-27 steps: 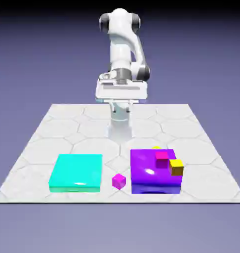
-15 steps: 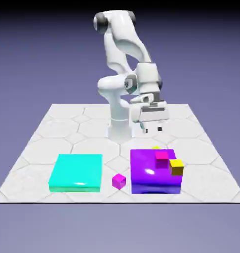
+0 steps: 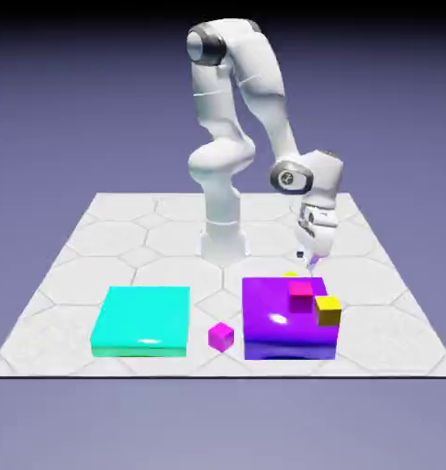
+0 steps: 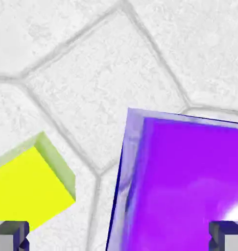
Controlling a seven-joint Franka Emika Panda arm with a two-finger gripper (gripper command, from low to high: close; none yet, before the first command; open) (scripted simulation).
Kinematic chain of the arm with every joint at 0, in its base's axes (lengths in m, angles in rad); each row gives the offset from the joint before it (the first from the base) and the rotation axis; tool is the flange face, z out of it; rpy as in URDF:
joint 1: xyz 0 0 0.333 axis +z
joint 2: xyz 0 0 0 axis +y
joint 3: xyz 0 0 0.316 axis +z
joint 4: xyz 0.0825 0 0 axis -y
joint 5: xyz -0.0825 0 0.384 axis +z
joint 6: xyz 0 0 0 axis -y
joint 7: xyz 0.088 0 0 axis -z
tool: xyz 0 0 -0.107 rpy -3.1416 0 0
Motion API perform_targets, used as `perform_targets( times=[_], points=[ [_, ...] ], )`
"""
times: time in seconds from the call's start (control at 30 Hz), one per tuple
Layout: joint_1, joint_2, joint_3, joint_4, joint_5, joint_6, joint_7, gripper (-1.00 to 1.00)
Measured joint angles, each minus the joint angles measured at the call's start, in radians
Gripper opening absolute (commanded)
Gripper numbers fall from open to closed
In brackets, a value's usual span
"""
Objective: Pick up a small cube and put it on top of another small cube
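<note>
Exterior view: your arm (image 3: pixel 263 101) bends down toward the exterior view's right, and its gripper (image 3: pixel 308 260) hangs just behind the far edge of the purple block (image 3: pixel 282 321). The lime cube (image 3: pixel 290 274) shows only as a sliver peeking over that far edge, on the table (image 3: pixel 126 239) behind the block, close under the gripper. On the purple block you have a magenta cube (image 3: pixel 302 294) near the back and a golden cube (image 3: pixel 328 310) at its right edge, the two almost touching at a corner. A cyan block (image 3: pixel 142 319) lies well to the left, and a second magenta cube (image 3: pixel 221 337) sits on the table between the two flat blocks. From here you cannot tell how the fingers stand.

Hand view: the lime cube (image 4: pixel 28 188) fills your lower left, resting on the white hex-patterned table (image 4: pixel 91 73). The purple block (image 4: pixel 184 186) takes the lower right, its edge apart from the cube with a strip of table between. Your two finger tips (image 4: pixel 11 235) sit at opposite bottom corners, spread wide, with nothing between them.
</note>
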Motion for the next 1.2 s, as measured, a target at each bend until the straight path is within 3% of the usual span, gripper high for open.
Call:
perform_targets(
  times=[0.23,0.5,0.53,0.93,1.2],
  points=[
    [0.193,0.080,-0.045,-0.014,-0.142,-0.084,-0.073,0.00],
    [0.172,0.369,-0.129,0.059,-0.413,0.120,0.152,0.00],
    [0.172,0.374,-0.130,0.060,-0.417,0.123,0.155,-1.00],
    [0.193,0.080,-0.045,-0.015,-0.140,-0.085,-0.074,-1.00],
    [-0.037,0.097,0.161,0.242,-0.147,-0.254,-0.385,-1.00]
  ],
)
